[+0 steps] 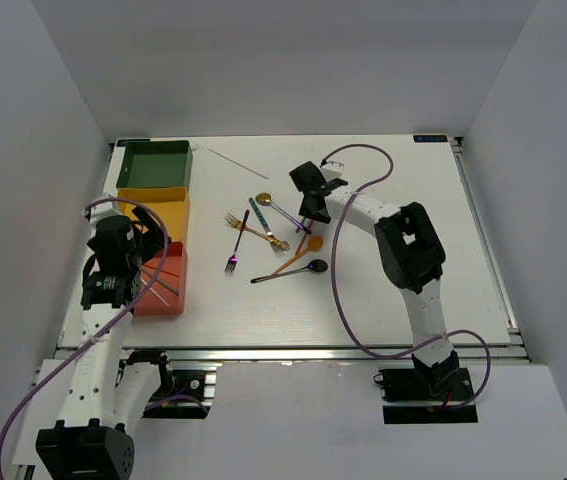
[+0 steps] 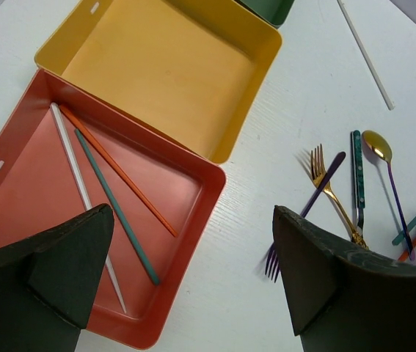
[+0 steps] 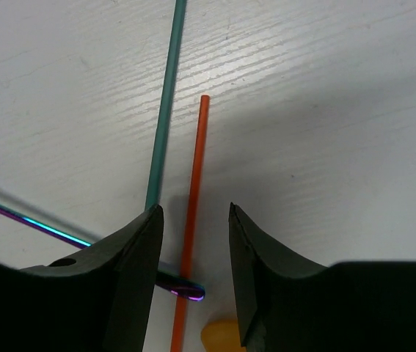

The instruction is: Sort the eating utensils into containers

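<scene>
Three shallow rectangular plastic trays sit in a column at the table's 9 o'clock side, long edges touching. The dark green tray (image 1: 156, 163) is farthest, the yellow tray (image 1: 153, 206) is in the middle, and the orange-red tray (image 1: 166, 290) is nearest.

The left wrist view shows three thin chopsticks lying diagonally on the orange-red tray's floor: a white chopstick (image 2: 81, 192), a teal chopstick (image 2: 117, 208) and an orange chopstick (image 2: 119, 173). The yellow tray's floor is bare in that view. The left gripper (image 1: 133, 262) hovers over the orange-red tray. Its black fingers (image 2: 53, 275) are spread wide, with nothing between them.

The loose utensils cluster at table centre. There is a purple metal fork (image 1: 236, 240), a gold fork (image 1: 253, 229), a teal-handled utensil (image 1: 264, 220), a gold-bowled spoon with an iridescent purple handle (image 1: 281, 210), an orange spoon (image 1: 299, 253) and a black spoon (image 1: 293, 271). A long white chopstick (image 1: 237, 162) lies alone toward 12 o'clock, just right of the dark green tray.

The right gripper (image 1: 313, 205) is low over the cluster's 3 o'clock edge. Its fingers (image 3: 130, 257) are parted. A thin orange chopstick (image 3: 191, 220) runs up through the gap between them, touching neither. A second teal chopstick (image 3: 165, 110) lies just beside it at 9 o'clock, passing under the left-hand finger.
</scene>
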Available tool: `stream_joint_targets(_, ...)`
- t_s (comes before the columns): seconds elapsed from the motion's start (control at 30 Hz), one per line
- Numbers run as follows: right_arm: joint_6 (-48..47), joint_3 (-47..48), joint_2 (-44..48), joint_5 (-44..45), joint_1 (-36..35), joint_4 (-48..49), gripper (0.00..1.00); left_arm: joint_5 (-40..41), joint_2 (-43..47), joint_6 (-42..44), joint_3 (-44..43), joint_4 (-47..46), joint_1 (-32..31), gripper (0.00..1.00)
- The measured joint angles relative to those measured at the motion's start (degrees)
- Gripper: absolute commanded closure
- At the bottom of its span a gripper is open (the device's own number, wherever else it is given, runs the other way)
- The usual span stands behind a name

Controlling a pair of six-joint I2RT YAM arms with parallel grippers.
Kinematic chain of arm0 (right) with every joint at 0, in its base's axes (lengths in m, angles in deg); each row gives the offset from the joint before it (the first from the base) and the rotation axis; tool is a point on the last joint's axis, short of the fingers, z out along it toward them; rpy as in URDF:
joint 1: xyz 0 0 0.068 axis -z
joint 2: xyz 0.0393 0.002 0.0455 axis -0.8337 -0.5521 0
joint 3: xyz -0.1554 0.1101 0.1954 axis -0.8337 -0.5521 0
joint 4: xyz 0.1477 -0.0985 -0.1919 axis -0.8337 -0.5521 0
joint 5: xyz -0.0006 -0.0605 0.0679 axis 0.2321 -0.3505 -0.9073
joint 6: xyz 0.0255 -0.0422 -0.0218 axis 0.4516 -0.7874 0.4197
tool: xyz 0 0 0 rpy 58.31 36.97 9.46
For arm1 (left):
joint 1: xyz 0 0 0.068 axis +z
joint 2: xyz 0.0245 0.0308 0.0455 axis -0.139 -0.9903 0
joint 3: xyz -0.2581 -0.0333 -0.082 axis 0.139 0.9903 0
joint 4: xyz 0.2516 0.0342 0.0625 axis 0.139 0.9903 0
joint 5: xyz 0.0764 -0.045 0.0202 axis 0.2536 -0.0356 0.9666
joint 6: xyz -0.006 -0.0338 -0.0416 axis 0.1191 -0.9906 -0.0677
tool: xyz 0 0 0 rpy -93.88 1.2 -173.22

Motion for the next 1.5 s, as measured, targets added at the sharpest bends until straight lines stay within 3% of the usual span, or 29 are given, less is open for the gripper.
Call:
stream_joint_targets(0.2, 0.2, 3.2, -3.9, -0.5, 0.0, -0.4, 0.61, -1.0, 0.0, 0.1, 0.0, 0.0, -0.4, 0.02)
stream_joint_targets(0.33, 1.7, 3.2, -4.0, 0.0, 0.0, -1.3, 0.80, -1.3, 0.0, 0.3, 0.0, -0.1, -0.5, 0.02)
stream_joint_targets(0.4, 2.9, 2.5, -3.7, 0.7, 0.0, -1.2, 0.81, -1.3, 0.0, 0.3, 0.0, -0.1, -0.5, 0.02)
stream_joint_targets(0.63, 5.3, -0.8, -1.8, 1.6, 0.0, 0.0, 1.00, -1.3, 0.0, 0.5, 0.0, -0.2, -0.5, 0.02)
stream_joint_targets(1.2, 8.6, -0.5, -0.9, 4.5, 1.7, -4.6, 1.00, -1.2, 0.0, 0.5, 0.0, -0.2, -1.2, 0.02)
stream_joint_targets(1.5, 8.6, -1.1, 5.1, 9.4, 1.9, -8.3, 1.00, -1.3, 0.1, 0.5, 0.0, -0.2, -1.2, 0.02)
